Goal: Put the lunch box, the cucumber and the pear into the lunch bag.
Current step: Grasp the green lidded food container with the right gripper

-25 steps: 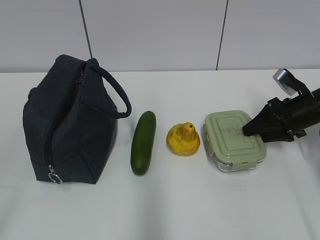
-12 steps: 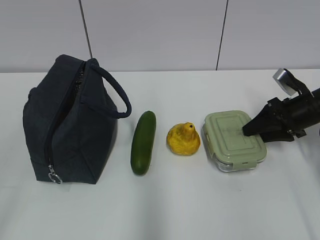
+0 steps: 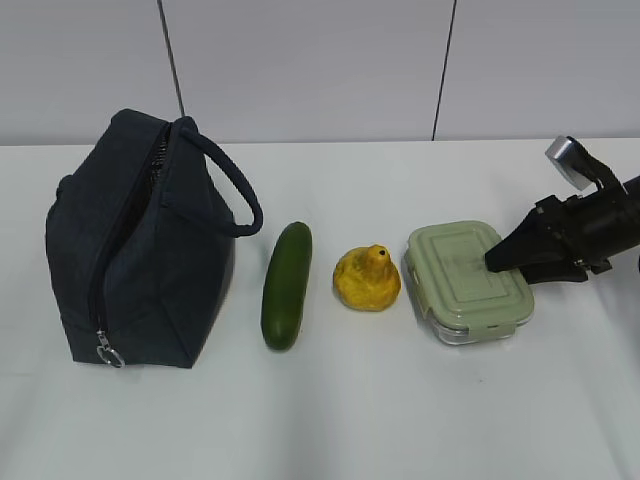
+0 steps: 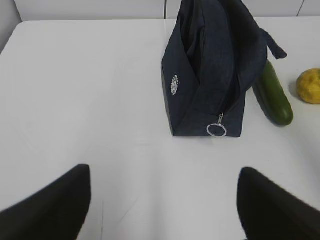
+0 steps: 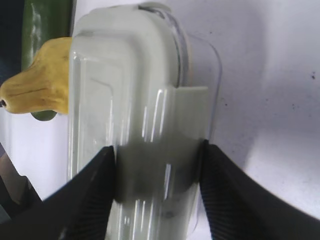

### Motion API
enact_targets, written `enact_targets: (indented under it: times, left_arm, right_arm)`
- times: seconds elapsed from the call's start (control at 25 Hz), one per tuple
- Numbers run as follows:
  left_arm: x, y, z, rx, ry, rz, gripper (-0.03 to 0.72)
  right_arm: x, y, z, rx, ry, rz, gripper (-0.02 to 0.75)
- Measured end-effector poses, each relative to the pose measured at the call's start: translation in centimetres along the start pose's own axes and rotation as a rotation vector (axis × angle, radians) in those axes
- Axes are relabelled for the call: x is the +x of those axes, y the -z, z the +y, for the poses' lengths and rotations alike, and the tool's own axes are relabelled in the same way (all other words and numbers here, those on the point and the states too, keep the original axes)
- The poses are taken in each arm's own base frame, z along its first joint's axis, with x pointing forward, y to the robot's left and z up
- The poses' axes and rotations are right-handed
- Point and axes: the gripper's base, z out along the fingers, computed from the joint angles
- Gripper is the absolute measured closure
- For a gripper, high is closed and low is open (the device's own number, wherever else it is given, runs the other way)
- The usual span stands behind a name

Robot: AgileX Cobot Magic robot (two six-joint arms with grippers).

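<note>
The dark navy lunch bag [image 3: 140, 250] stands at the left, its zipper ring [image 3: 108, 355] low at the front. To its right lie the green cucumber [image 3: 286, 285], the yellow pear [image 3: 368, 278] and the lunch box [image 3: 460, 275] with its sage-green lid. My right gripper [image 3: 495, 262] is shut on the lunch box's right end; in the right wrist view its fingers press both sides of the lunch box [image 5: 135, 90], with the pear [image 5: 37, 85] and cucumber [image 5: 42, 25] beyond. My left gripper [image 4: 162, 200] hangs open over bare table, short of the lunch bag [image 4: 215, 65].
The white table [image 3: 330, 420] ends at a grey panelled wall [image 3: 320, 70] behind. In the left wrist view the bag's ring pull [image 4: 216, 130] faces the camera, with the cucumber [image 4: 274, 97] and pear [image 4: 309, 86] at the right edge.
</note>
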Motion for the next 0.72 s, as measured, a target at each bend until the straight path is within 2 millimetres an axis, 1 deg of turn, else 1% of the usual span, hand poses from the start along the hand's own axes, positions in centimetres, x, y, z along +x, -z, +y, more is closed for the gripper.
enact_targets:
  times: [0.16,0.32,0.44,0.56,0.72]
  left_arm:
    - [0.0,0.0,0.0,0.000,0.000,0.000,0.167]
    - [0.0,0.0,0.0,0.001,0.001,0.002,0.199]
    - [-0.3,-0.5,-0.3,0.029,0.018,0.030,0.223]
    - [-1.8,-1.6,-0.6,0.075,0.057,0.045,0.241]
    - [-4.8,-3.9,-0.9,0.118,0.134,-0.035,0.250]
  right_arm:
    - [0.0,0.0,0.0,-0.001,0.008,-0.001,0.334]
    - [0.0,0.0,0.0,-0.001,0.012,-0.002,0.335]
    - [0.0,0.0,0.0,-0.001,0.013,-0.002,0.335]
    - [0.0,0.0,0.0,-0.001,0.013,-0.002,0.335]
    - [0.0,0.0,0.0,-0.001,0.014,-0.002,0.335]
